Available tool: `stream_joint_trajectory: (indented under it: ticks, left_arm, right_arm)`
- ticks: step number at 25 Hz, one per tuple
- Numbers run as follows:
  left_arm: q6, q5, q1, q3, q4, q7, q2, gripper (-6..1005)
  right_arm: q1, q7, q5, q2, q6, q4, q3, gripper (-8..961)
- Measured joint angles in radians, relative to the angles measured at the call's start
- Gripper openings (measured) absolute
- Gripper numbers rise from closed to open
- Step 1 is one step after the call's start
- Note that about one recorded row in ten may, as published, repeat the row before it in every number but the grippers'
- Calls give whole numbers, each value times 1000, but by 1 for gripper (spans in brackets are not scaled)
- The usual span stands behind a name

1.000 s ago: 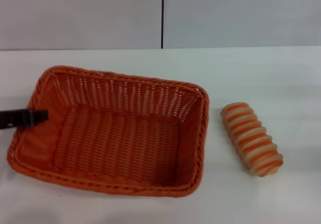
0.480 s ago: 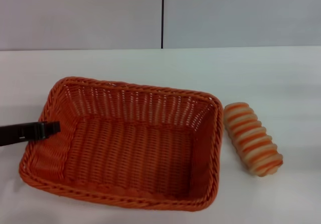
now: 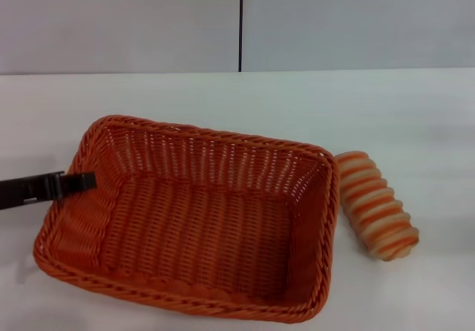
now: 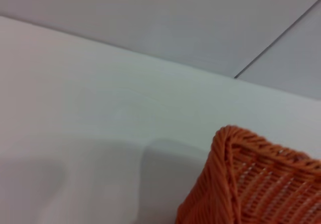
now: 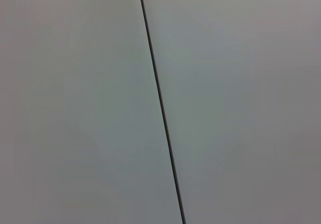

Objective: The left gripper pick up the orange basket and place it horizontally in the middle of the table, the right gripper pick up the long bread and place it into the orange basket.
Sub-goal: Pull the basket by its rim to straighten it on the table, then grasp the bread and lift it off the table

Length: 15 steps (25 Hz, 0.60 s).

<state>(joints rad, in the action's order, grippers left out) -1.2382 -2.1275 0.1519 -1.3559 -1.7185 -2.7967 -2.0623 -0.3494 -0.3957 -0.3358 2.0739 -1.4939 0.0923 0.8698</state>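
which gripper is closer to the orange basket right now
Left. The left gripper is at the orange basket, on its left short rim. The right gripper is not in view; its wrist camera shows only wall.

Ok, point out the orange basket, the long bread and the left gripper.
orange basket [image 3: 197, 223], head view, woven floor.
long bread [image 3: 377, 208], head view, middle ridges.
left gripper [image 3: 78, 182], head view, jaw tips at the basket's left rim.

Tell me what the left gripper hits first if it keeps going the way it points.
The left gripper points rightward and down into the orange basket, already at its left rim. Continuing, it would probably drop into the empty interior and meet the woven floor first, though its height is unclear.
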Motion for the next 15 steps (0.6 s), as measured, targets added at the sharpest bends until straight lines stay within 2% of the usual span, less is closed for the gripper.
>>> stream_joint_trajectory:
  ticks: [4,8,10,13,14,15]
  left_arm:
    - [-21,39,-9,38,13,22,1,241]
    - [-61,83,-25,102,33,51,1,393]
    - [-81,153,-32,174,60,108,0,469]
    - [-94,217,-44,233,101,179,1,512]
    - [-106,251,-56,272,135,228,1,526]
    - [-132,309,-85,337,217,329,1,540]
  right_arm:
    - [1,0,0,0,0,0,0,642]
    - [5,0,0,0,-2,-1,0,640]
    - [17,0,-9,0,-7,2,0,640]
    - [33,-17,-48,-1,-7,18,2,638]
    - [44,-34,-74,-3,-3,34,1,638]
    - [77,-99,-150,-9,24,97,1,638]
